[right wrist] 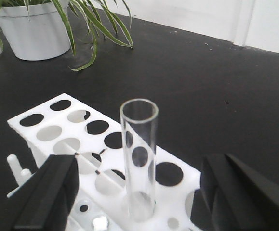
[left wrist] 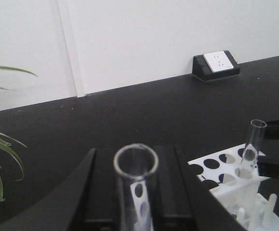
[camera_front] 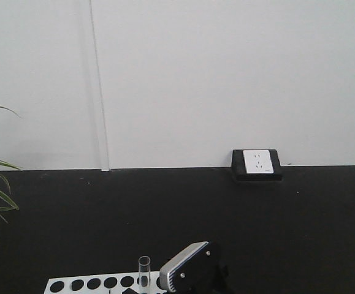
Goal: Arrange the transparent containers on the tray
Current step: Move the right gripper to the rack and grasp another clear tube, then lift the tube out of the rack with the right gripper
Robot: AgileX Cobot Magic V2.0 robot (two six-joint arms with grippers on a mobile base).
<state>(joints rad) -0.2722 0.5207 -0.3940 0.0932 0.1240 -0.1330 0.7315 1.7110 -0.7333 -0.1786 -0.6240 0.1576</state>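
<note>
While the left pincer [left wrist: 135, 156] grips one clear glass test tube [left wrist: 135, 192], the open right pincer [right wrist: 139, 192] flanks another tube [right wrist: 139, 154] standing in the white holed rack [right wrist: 83, 136], where off-centre closing could tip it.

Right tool [right wrist: 144, 192]: matte black fingers [right wrist: 45, 192]; housing [camera_front: 188, 268] black, grey-edged, seemingly two screws.

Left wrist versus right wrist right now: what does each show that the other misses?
Only left wrist: a second tube clamped in the left gripper, and the wall socket. Only right wrist: the white plant pot. Both: the standing tube upright in the white rack, the open right gripper with a finger on either side of it, plant leaves, and the black table.
</note>
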